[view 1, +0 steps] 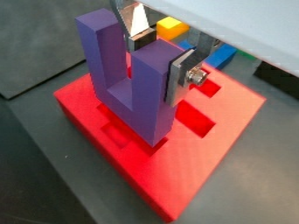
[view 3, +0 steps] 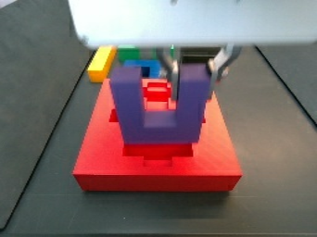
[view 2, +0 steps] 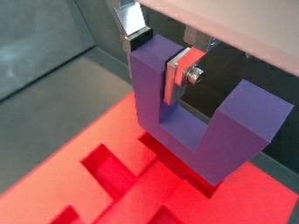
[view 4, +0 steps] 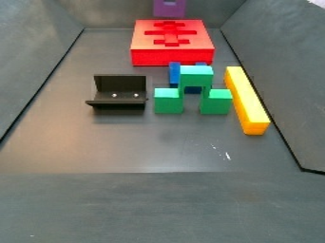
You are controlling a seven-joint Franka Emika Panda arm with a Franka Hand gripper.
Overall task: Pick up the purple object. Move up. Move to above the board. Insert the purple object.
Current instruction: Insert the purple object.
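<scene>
While my gripper (view 1: 158,61) clamps one prong of the purple object (view 1: 131,74) mid-frame over the board (view 1: 187,162), I judge it rigid, light, and best held there.

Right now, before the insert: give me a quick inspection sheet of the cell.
Surface: dark grey floor, bare in front.
Board: red board at the far end, cross and bar recesses open in its top.
Purple object: purple object prongs up, base bar low over the board; whether it touches cannot be told.
Gripper: gripper above the board, silver fingers clamped on one prong.
Clutter: green block, blue block and the fixture grouped mid-floor, yellow bar by a side wall, all apart from the board.
Cables: nothing seen.
Surroundings: dark walls sloping up round the floor.
</scene>
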